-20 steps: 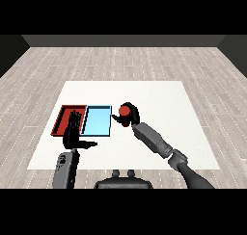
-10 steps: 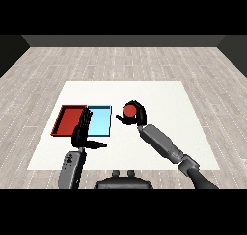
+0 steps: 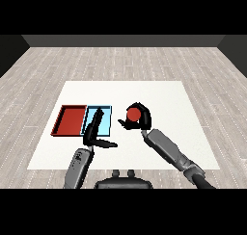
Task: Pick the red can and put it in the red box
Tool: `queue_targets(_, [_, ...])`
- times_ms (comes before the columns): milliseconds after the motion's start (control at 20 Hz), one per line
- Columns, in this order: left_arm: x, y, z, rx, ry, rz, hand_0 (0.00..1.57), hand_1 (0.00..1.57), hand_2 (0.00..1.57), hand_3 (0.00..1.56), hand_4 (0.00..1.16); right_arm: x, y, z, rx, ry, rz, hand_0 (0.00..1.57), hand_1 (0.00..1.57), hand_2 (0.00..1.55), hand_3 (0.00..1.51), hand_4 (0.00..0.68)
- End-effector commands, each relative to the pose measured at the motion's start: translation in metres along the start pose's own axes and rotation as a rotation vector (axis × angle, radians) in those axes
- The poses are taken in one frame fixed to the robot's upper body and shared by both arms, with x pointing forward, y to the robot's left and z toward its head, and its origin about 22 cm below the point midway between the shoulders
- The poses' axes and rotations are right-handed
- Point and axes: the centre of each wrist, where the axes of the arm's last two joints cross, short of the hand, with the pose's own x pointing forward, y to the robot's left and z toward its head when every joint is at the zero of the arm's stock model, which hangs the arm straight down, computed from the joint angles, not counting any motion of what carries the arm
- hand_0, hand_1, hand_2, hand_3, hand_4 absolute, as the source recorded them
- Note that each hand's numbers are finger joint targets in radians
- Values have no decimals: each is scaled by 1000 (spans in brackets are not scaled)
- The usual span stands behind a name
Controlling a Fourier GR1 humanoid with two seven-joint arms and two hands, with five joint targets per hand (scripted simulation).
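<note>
At seven o'clock, nearest, the left hand is being held spread above the light blue tray, likely idle. At centre, the red can is being gripped by the curled right hand, apparently for carrying toward the red tray at nine o'clock on the counter.

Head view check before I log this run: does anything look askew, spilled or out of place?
Nothing stands out. The red tray and light blue tray lie flat side by side, the right hand curls round the red can, and the left hand hovers open.
</note>
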Motion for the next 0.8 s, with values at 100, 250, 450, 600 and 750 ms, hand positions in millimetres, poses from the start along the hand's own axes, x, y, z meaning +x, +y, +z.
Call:
queue_targets(100, [-12,-30,-18,-17,52,-14,0,0,0,0,0,1,12,6,2,-48,-29,1449,1449,1432,1399,621])
queue_targets(250, [-22,-51,-20,-61,92,-3,0,0,0,0,0,7,-13,11,22,-63,-24,1442,1442,1430,1395,616])
queue_targets(450, [-31,-49,-16,-33,120,-1,0,0,0,0,0,12,0,9,28,-59,-27,1445,1445,1439,1395,634])
queue_targets(600, [-40,-35,3,-33,120,13,0,0,0,0,0,14,6,13,53,-78,-37,1455,1455,1442,1392,656])
queue_targets(750, [-47,-50,-26,-65,123,20,0,0,0,0,0,4,20,33,63,-79,-53,1472,1472,1445,1393,652])
